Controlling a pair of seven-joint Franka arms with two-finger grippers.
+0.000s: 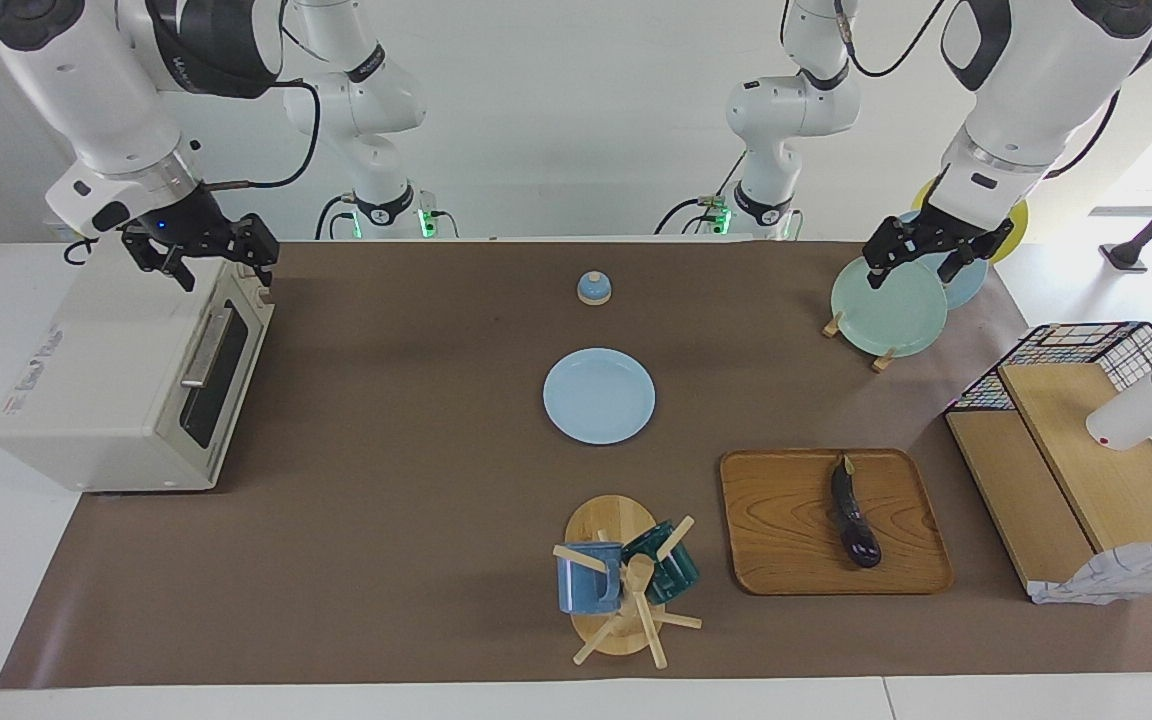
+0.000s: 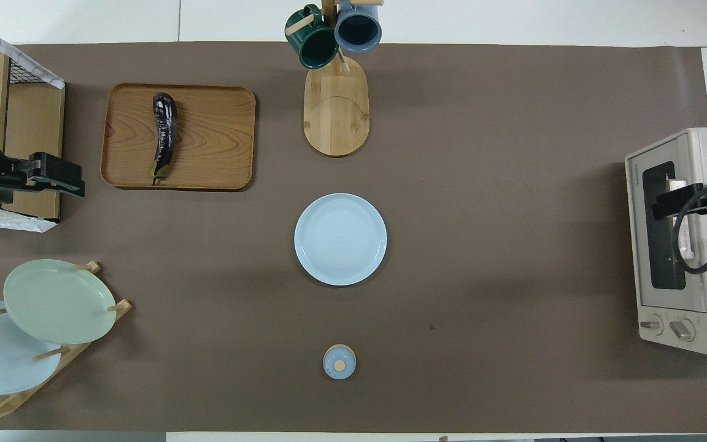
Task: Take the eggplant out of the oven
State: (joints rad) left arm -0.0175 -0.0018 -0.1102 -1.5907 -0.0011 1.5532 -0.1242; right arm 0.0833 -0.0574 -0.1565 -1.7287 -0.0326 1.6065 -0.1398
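Note:
The eggplant (image 1: 854, 512) (image 2: 164, 134) is dark purple and glossy. It lies crosswise on a wooden tray (image 1: 781, 540) (image 2: 212, 138), with no gripper near it. The off-white oven (image 1: 106, 380) (image 2: 697, 147) stands at the right arm's end of the table, its dark glass door closed. My right gripper (image 1: 221, 272) (image 2: 660, 209) hangs open over the oven's top front edge, by the door handle, holding nothing. My left gripper (image 1: 916, 272) (image 2: 78, 186) hangs open and empty in the air over the left arm's end of the table, between the plate rack and the shelf.
A light blue plate (image 1: 599, 395) lies mid-table, with a small blue lid (image 1: 593, 288) nearer the robots. A mug tree (image 1: 626, 580) holds two mugs beside the tray. A rack with green and blue plates (image 1: 888, 305) and a wire-and-wood shelf (image 1: 1086, 440) stand at the left arm's end.

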